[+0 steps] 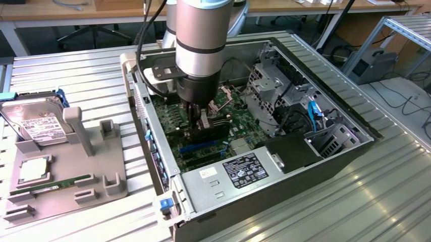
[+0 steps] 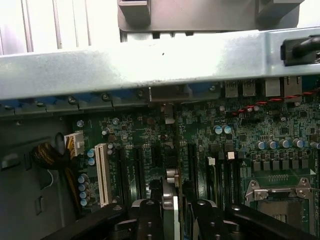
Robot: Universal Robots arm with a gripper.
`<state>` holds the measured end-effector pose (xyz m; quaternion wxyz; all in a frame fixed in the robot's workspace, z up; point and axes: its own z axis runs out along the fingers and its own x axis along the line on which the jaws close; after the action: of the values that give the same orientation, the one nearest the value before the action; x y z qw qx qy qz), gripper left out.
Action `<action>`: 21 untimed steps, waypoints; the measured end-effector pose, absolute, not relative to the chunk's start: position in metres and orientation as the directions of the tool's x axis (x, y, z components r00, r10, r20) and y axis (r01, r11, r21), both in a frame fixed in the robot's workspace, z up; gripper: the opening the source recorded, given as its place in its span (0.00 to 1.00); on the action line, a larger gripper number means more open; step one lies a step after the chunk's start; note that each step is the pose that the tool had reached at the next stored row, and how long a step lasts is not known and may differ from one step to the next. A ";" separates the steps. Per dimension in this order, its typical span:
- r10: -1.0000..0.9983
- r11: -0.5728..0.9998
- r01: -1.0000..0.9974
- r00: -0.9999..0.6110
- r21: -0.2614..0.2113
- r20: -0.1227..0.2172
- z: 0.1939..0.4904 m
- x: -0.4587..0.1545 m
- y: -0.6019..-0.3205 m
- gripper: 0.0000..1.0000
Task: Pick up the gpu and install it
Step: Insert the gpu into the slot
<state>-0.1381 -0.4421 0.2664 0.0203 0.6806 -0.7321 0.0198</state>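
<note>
black and flat, the gpu [image 1: 210, 132] stands on edge inside the open case [image 1: 336, 151], low over the green board [image 1: 232, 113], with the gripper [image 1: 202, 122] clamped on its upper edge. in the wrist view the card [image 2: 170, 200] shows as a thin pale-edged slab running away from the camera, pinched between two dark fingers [image 2: 150, 220], their jaws part-way closed around its thickness. it hangs in line with the long dark slots [image 2: 192, 165] beside the white slot [image 2: 102, 172], and its far end points toward the metal rear wall [image 2: 160, 65] of the case. the pick-up looks done: the card is off the grey tray [image 1: 67, 181], which holds the hard drive [image 1: 37, 123] and a green memory stick [image 1: 57, 182] at the exterior view's left. the install looks well under way but i cannot tell whether the card's edge is already seated in a slot or just above it, since the fingers and card hide the contact. the blue slot [image 1: 199, 147] lies just beside the card, nearer the power supply [image 1: 235, 174].
</note>
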 end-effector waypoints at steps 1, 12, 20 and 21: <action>-0.996 0.073 -0.997 -0.073 -0.002 0.057 0.266 -0.139 -0.442 0.27; -0.999 0.023 -1.000 -0.023 -0.001 0.041 0.259 -0.140 -0.445 0.27; -0.999 0.026 -1.000 -0.026 -0.001 0.042 0.257 -0.140 -0.446 0.27; -0.999 0.026 -1.000 -0.026 -0.001 0.041 0.257 -0.140 -0.446 0.27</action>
<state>-0.1399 -0.4459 0.2566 0.0146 0.6979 -0.7159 0.0147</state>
